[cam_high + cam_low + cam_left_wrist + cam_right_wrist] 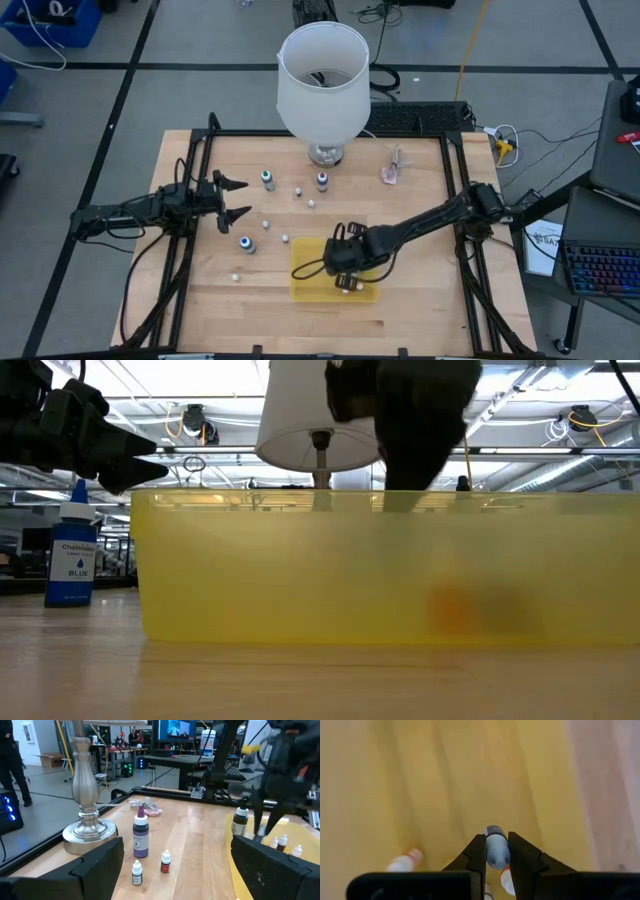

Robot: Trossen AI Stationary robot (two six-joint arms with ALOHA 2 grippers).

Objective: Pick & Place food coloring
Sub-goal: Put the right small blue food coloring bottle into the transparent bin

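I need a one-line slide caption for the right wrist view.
Right gripper shut on a small bottle above the yellow bin.

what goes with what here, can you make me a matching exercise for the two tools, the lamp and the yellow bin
Column one:
1. left tool
2. right tool
3. lamp
4. yellow bin

Column two:
A. stands at the table's far edge
B. shut on a small bottle over the bin
C. open, above the table's left side
D. sits on the table's near middle, under an arm

Pairs: 1-C, 2-B, 3-A, 4-D
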